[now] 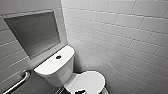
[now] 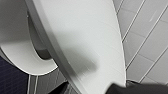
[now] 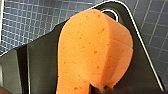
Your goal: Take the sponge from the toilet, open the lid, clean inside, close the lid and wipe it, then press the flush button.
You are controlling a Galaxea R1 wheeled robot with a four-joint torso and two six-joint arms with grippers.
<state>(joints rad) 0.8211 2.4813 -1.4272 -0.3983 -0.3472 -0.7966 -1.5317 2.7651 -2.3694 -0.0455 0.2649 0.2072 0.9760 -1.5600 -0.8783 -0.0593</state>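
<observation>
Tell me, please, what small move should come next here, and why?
Probably lift the glossy white oval lid up toward the white ceramic tank: the left wrist view shows only a narrow dark gap between it and the bowl rim, while the right gripper already pinches the soft orange sponge block, so the bowl is not yet reachable.

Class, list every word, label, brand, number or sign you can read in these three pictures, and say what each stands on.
No text can be read anywhere.
The toilet, its lid, the flush button, the wall tiles and the sponge bear no words, labels, brands, numbers or signs.
</observation>
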